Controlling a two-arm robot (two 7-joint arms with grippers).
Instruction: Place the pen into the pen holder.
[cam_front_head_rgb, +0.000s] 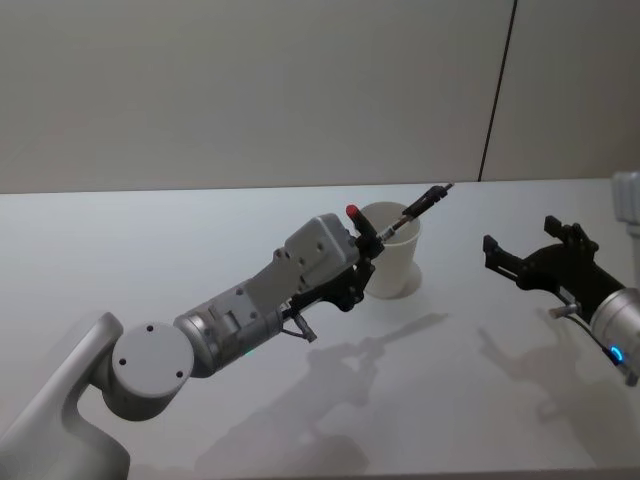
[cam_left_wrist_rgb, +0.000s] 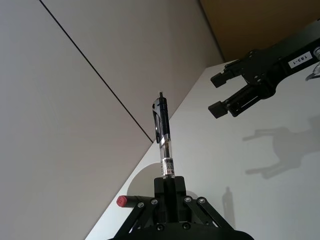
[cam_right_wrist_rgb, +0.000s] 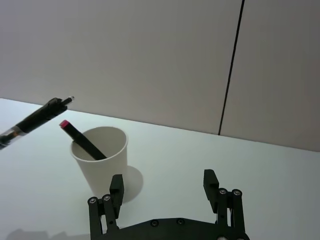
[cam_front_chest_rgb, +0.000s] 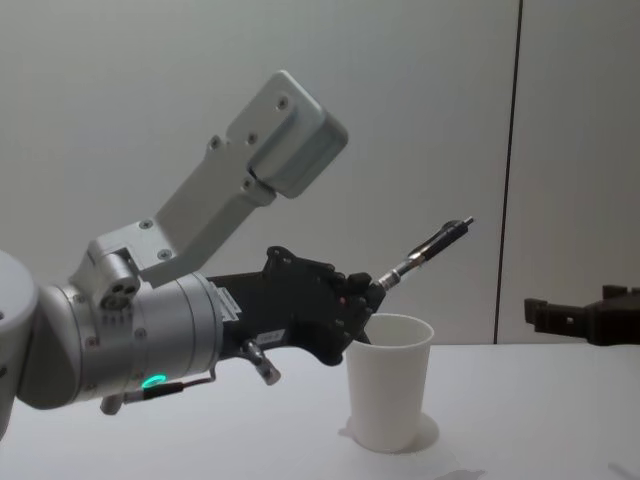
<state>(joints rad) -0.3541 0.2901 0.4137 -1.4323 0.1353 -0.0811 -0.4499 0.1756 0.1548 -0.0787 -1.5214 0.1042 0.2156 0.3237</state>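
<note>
cup (cam_right_wrist_rgb: 102, 165): matt white paper. clip pen (cam_left_wrist_rgb: 161, 120): glossy black plastic, clear barrel. red-tipped pen (cam_right_wrist_rgb: 85, 144): matt black. desk (cam_right_wrist_rgb: 200, 160): smooth, faint sheen.

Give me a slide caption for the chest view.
Left claw holds a pen tilted above the cup; right claw off to the side.

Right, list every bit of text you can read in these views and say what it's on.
"183-1", as best it reads: white label on the right gripper.
Unreadable: the printed band on the clear-barrelled pen, held in the left gripper, is too small to read.
No other text is visible.
</note>
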